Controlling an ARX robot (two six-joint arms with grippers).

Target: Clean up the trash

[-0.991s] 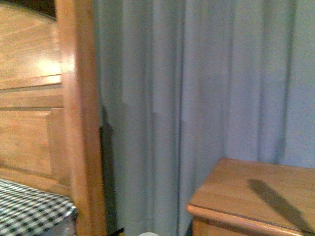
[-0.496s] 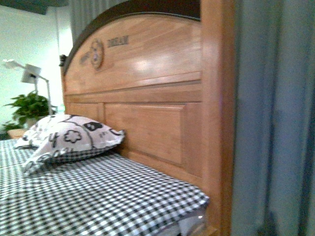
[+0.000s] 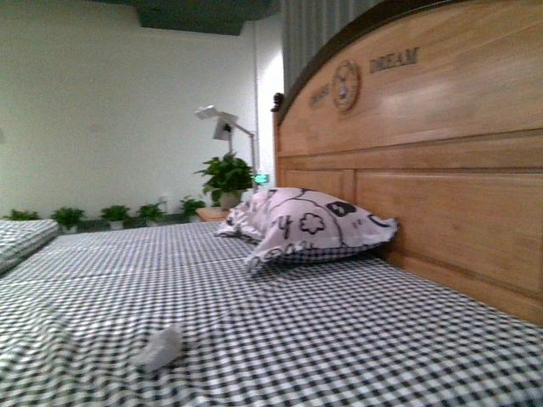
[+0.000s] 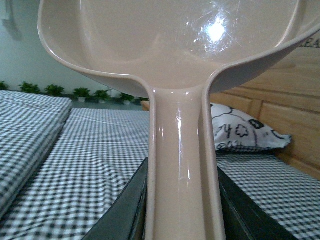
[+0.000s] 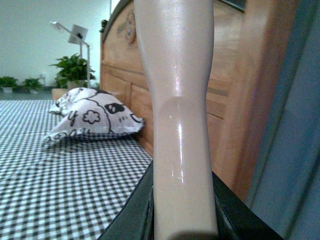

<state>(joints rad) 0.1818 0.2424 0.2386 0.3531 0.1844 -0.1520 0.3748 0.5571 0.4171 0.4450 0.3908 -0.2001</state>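
My left gripper clamps a dustpan, my right gripper a beige handle; the paper wad lies near left on the bed.

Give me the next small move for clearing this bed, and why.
Probably lower the dustpan held in the left end effector toward the paper wad. It lies loose on the checkered sheet, well short of the pillow, and no tool shows near it in the front view.

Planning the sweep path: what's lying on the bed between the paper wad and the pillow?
Nothing: in the front view only bare checked sheet runs from the paper wad to the pillow.
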